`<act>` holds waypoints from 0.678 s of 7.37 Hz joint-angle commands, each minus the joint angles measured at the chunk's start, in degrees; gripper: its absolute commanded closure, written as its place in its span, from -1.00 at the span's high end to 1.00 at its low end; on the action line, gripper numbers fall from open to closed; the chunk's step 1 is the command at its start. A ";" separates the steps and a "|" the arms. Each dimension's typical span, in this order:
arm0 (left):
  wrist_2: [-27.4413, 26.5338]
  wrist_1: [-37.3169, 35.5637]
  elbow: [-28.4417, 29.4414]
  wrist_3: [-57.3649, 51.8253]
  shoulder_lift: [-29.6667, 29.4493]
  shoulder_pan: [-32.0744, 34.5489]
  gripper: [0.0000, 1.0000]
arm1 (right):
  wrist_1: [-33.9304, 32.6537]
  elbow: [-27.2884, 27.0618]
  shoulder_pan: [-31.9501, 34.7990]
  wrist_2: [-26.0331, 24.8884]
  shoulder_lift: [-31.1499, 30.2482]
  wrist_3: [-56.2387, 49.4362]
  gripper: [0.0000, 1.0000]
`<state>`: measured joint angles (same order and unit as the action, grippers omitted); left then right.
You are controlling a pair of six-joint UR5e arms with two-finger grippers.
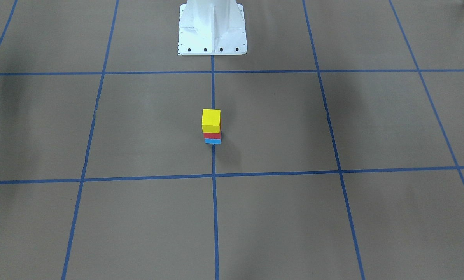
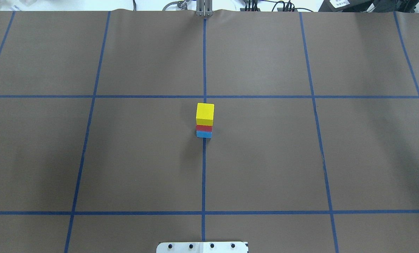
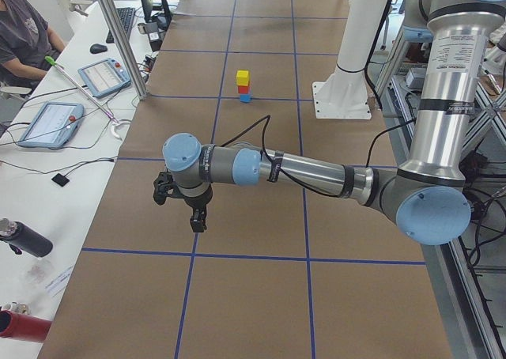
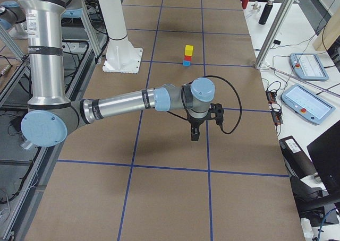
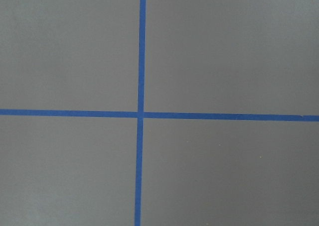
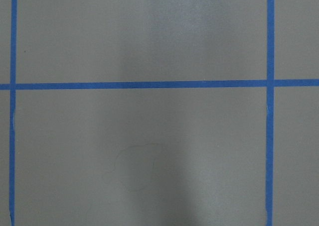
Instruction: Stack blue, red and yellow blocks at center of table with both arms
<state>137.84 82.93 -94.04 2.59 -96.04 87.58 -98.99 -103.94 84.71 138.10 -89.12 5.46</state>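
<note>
So this looks like the tail end of the job, honestly. The yellow block (image 2: pixel 205 112) sits on the red block (image 2: pixel 204 128), which sits on the blue block (image 2: pixel 203 134). It's one neat tower, right on the middle tape line (image 2: pixel 204 63) around the centre of the table (image 2: pixel 142 158), out in front of the white base plate (image 1: pixel 212 39). From the overhead and front views the edges look lined up, with no obvious lean, though red and blue only show as thin strips there. Both arms are well clear of it. The left arm (image 3: pixel 316 173) reaches out over the table towards its own end with the left gripper (image 3: pixel 188 207) hanging above bare surface. The right arm (image 4: pixel 122 103) does the same at the other end with the right gripper (image 4: pixel 195 129). Both pincers are open, though they only show in the side views. I see nothing in them, but I wouldn't swear to it. The wrist cams just show brown table and tape crossings, no blocks. My read is that stacking is done and nothing is left to pick up. The next move, if there is one, is just parking the arms, and it only calls for keeping them away from the tower so it doesn't get bumped.
</note>
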 commanded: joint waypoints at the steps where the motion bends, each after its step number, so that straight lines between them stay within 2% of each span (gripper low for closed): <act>1: 0.15 0.47 1.75 -1.88 0.07 0.92 0.99 | -4.19 -0.47 3.08 -2.29 0.36 -5.53 1.00; 4: -0.03 1.43 2.01 -2.06 1.99 2.95 0.99 | -4.19 -0.65 2.91 -4.68 -0.09 -5.89 1.00; 5: -3.16 2.14 1.32 -1.89 1.83 2.95 0.99 | -4.19 -0.65 2.83 -6.59 0.00 -6.42 1.00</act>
<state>137.13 84.19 -92.37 0.67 -94.42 90.39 -103.16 -104.53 87.59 133.26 -89.18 -0.48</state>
